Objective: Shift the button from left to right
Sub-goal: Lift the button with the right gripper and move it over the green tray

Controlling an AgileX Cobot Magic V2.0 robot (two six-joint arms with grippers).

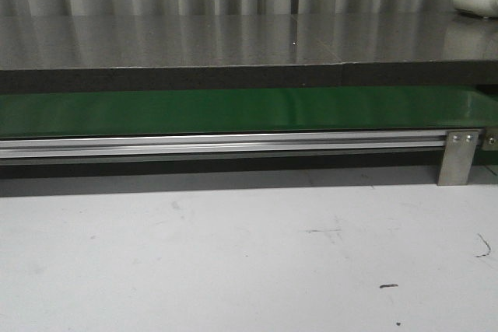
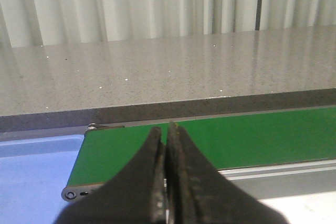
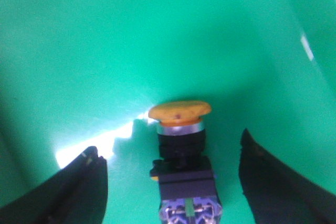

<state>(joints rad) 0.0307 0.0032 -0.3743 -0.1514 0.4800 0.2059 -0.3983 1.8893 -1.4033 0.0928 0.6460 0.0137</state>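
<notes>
Neither arm showed up in the front view at all, so only the wrist cams told anything. The left end effector (image 2: 167,174) was fully closed, its two dark fingers (image 2: 137,182) pressed flat together with only a thin seam between them, nothing pinched inside. It pointed roughly level, tips forward. The right end effector (image 3: 173,166) was spread wide, black fingers (image 3: 79,187) far apart at either side of the view, and neither fingertip touched anything. Couldn't see wrists or upper links on either side.
</notes>
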